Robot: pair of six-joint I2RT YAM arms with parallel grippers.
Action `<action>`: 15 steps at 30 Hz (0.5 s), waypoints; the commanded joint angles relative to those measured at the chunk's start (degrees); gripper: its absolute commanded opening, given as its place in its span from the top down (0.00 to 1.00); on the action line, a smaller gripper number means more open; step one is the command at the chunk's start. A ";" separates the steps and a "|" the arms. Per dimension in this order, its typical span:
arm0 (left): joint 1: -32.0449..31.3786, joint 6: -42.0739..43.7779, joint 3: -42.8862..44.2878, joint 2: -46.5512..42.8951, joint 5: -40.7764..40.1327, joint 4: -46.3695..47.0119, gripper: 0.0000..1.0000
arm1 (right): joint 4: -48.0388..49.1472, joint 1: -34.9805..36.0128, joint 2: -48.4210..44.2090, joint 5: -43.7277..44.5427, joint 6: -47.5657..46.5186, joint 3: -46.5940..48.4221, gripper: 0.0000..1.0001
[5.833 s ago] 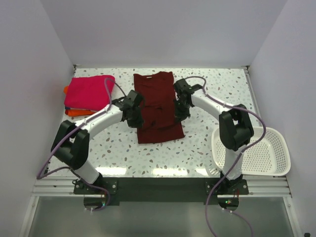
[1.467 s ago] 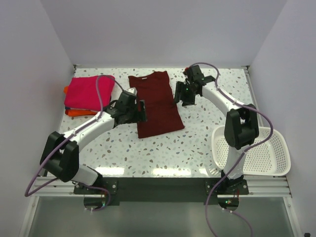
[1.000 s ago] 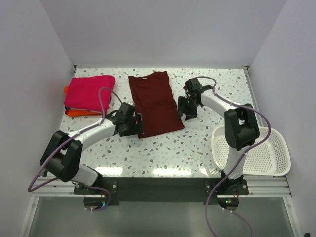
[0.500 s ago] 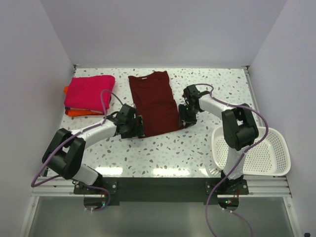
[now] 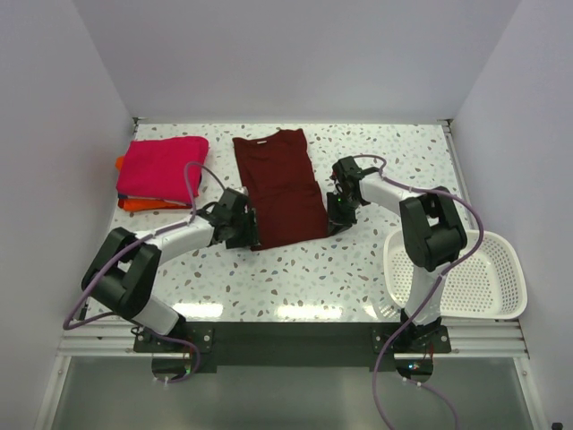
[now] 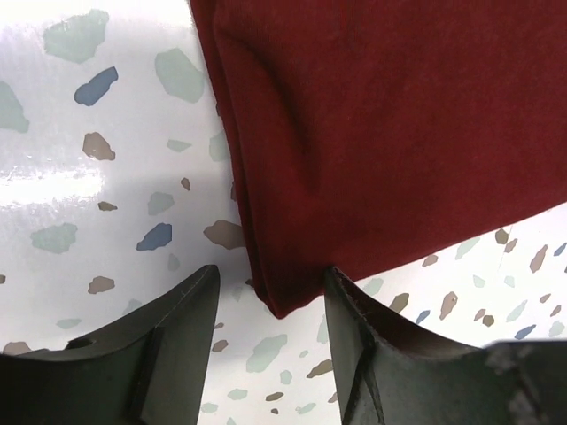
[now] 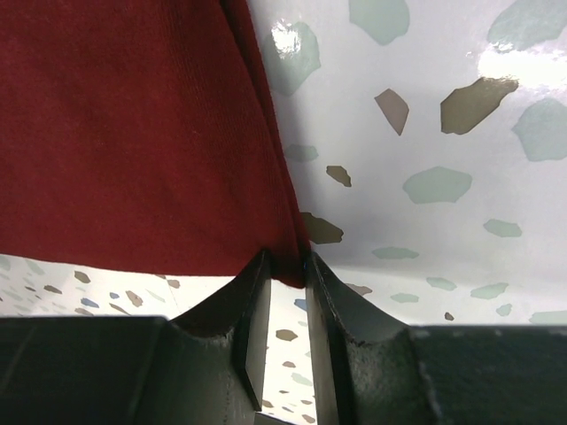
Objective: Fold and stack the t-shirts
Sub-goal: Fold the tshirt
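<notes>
The dark maroon t-shirt (image 5: 279, 188) lies flat mid-table as a long strip, collar at the far end. My left gripper (image 5: 252, 235) sits at its near left corner. In the left wrist view the gripper (image 6: 270, 276) is open, its fingers (image 6: 168, 345) straddling that corner of the shirt (image 6: 372, 133) with gaps on both sides. My right gripper (image 5: 334, 222) is at the near right corner. In the right wrist view it (image 7: 285, 261) is still closing on the shirt's corner (image 7: 133, 133), with the cloth's edge at the gap between both pads. The folded magenta-pink t-shirt (image 5: 161, 167) lies on the orange one (image 5: 134, 204) at the far left.
A white slotted basket (image 5: 488, 287) overhangs the table's near right edge beside the right arm's base. White walls close in the table on the left, back and right. The speckled tabletop (image 5: 295, 278) stretches bare between the shirt and the arm bases.
Both grippers came down to the maroon shirt's near corners. Both opened and are now closing on those corners. The shirt has shifted slightly.
</notes>
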 commanded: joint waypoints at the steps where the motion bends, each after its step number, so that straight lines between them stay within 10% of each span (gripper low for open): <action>1: -0.56 0.24 0.84 2.17 -0.95 -0.34 0.45 | 0.71 0.44 0.24 -1.08 -0.50 -0.39 0.75; 15: -2.41 -0.02 -1.18 1.73 -0.95 -1.75 0.70 | 0.18 0.61 0.77 -1.70 -0.58 0.58 0.87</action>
